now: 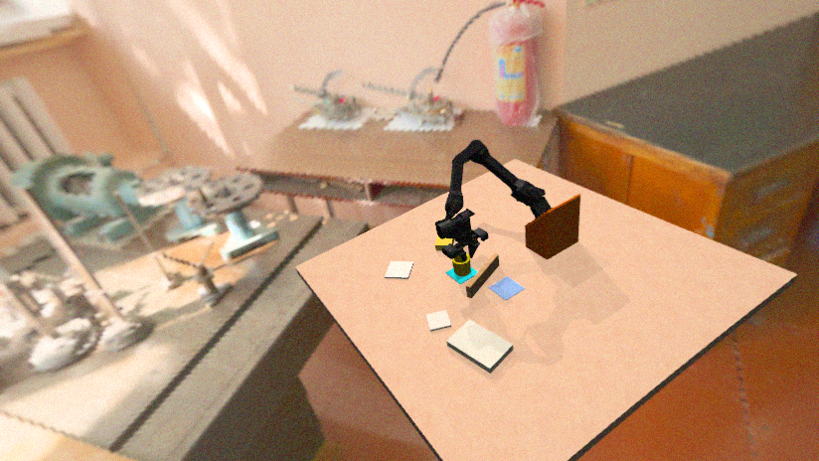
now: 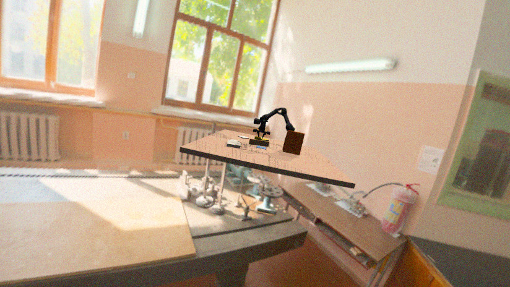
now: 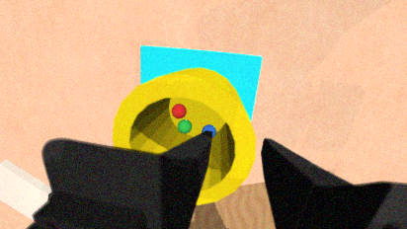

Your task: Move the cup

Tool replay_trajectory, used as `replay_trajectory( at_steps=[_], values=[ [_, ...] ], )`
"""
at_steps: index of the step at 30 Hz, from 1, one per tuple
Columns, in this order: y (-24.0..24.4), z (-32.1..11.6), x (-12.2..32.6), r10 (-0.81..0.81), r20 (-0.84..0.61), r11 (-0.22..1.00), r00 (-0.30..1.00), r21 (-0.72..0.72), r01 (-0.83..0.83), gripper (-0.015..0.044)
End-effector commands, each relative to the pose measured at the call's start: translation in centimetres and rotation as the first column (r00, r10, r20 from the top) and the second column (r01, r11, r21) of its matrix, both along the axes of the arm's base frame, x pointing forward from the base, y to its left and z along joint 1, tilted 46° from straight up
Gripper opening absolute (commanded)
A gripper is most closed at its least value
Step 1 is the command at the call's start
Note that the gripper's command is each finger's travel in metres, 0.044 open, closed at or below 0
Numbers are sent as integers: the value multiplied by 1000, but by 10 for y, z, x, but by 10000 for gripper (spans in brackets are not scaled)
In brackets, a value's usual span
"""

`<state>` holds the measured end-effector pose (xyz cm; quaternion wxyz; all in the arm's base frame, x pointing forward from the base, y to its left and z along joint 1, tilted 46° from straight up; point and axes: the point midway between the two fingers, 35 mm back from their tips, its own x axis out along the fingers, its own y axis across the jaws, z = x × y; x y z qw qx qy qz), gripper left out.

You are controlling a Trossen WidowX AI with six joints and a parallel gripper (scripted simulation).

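The yellow cup [image 1: 461,267] [image 3: 183,89] stands upright on the cyan pad [image 1: 461,279] [image 3: 198,56]. Inside it lie a red marble [image 3: 179,111], a green marble [image 3: 185,126] and a blue marble [image 3: 208,130], which one fingertip partly covers. My gripper [image 1: 467,255] [image 2: 260,137] [image 3: 236,141] is partly open at the cup's rim. One finger reaches over the cup's opening and the other is outside the wall, with a gap in the wrist view. The blue pad [image 1: 506,287] [image 2: 261,147] is bare, across the low barrier.
The low wooden barrier [image 1: 484,277] [image 2: 259,143] stands close beside the cyan pad. A tall brown panel [image 1: 553,229] [image 2: 293,142] stands near the arm's base. A yellow block [image 1: 442,243] lies behind the gripper. Two small white tiles [image 1: 399,269] [image 1: 438,320] and a thicker white slab [image 1: 480,343] lie on the table.
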<state>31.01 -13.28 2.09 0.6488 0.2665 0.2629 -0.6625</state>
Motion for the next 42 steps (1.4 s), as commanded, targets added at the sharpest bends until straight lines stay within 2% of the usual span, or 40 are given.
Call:
replay_trajectory(
  at_steps=[1, 28, 39, 42],
  values=[
    [6, 7, 3, 4, 13, 1000, 1000, -1, -4, 147],
    [35, 25, -3, 6, 7, 1000, 1000, -3, -6, 147],
    [35, 25, -2, 4, -2, 1000, 1000, 1, -4, 435],
    [43, 32, -2, 5, 0, 1000, 1000, 2, -5, 440]
  ],
)
